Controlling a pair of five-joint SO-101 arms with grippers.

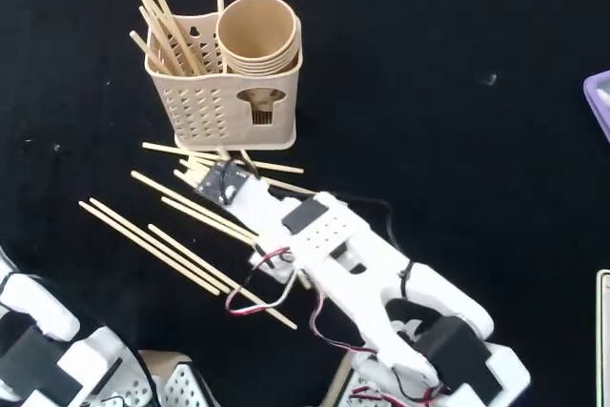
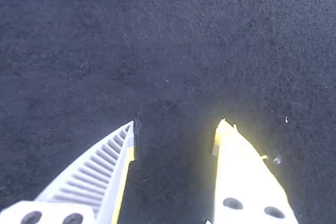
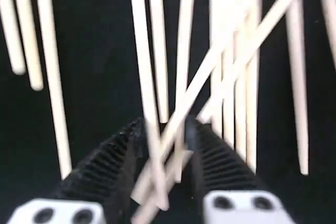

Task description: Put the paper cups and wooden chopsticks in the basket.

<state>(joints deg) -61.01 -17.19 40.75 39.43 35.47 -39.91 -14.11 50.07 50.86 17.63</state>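
Fingers (image 2: 105,166) of the left gripper (image 2: 177,124) are spread apart, released, over the black cloth-covered bench (image 1: 457,140). Farther right stands the beige perforated plastic basket (image 1: 224,107). Its left compartment holds some pale wooden chopsticks (image 1: 170,30), and its right one holds a stack of tan paper cups (image 1: 257,30). More chopsticks lie loose before the basket. There the right gripper (image 3: 165,124) is opening its fingers among a few of them.
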